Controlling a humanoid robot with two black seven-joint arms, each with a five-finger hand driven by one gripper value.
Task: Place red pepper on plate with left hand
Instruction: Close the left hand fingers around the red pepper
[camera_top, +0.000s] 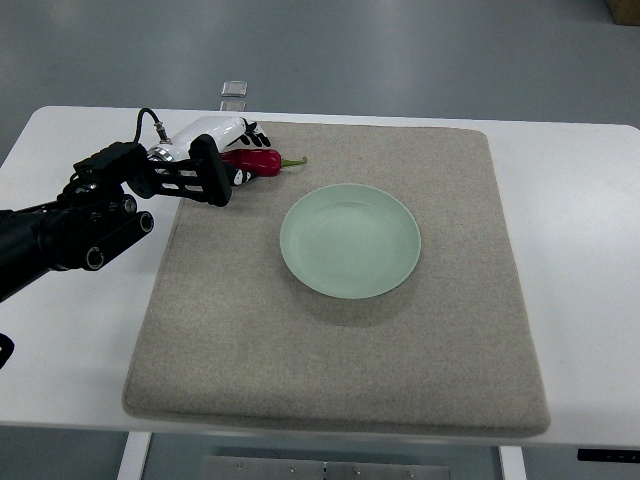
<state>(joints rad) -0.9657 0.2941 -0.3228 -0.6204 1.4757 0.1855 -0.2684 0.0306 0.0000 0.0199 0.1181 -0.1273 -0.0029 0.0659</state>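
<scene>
Top view
Table: a white table (585, 250) filled most of the picture, with grey floor beyond its far edge.
Mat: a grey-beige felt mat (330, 360) lay square on the table and covered its middle.
Plate: a pale green round plate (350, 241) sat on the mat, a little toward 1 o'clock from the mat's centre; nothing lay on it.
Red pepper: the red pepper (262, 161) lay at about 10 o'clock from the plate, near the mat's far-left corner, its green stem pointing toward 3 o'clock. It was apart from the plate's rim.
Left hand: the left hand (222, 150), white with black finger parts, came in from 9 o'clock on a black arm (60, 235). Its fingers were curled round the stalkless end of the pepper and gripped it; whether the pepper was lifted clear of the mat or touching it could not be told.
Cable: a thin black cable (146, 117) looped up from the wrist at about 11 o'clock of the hand.
Clear object: a small clear item (234, 95) stood at the table's far edge, at 12 o'clock from the hand; what it was could not be told.
Pepper against plate: the stem tip pointed past the plate, beyond its far edge.
</scene>
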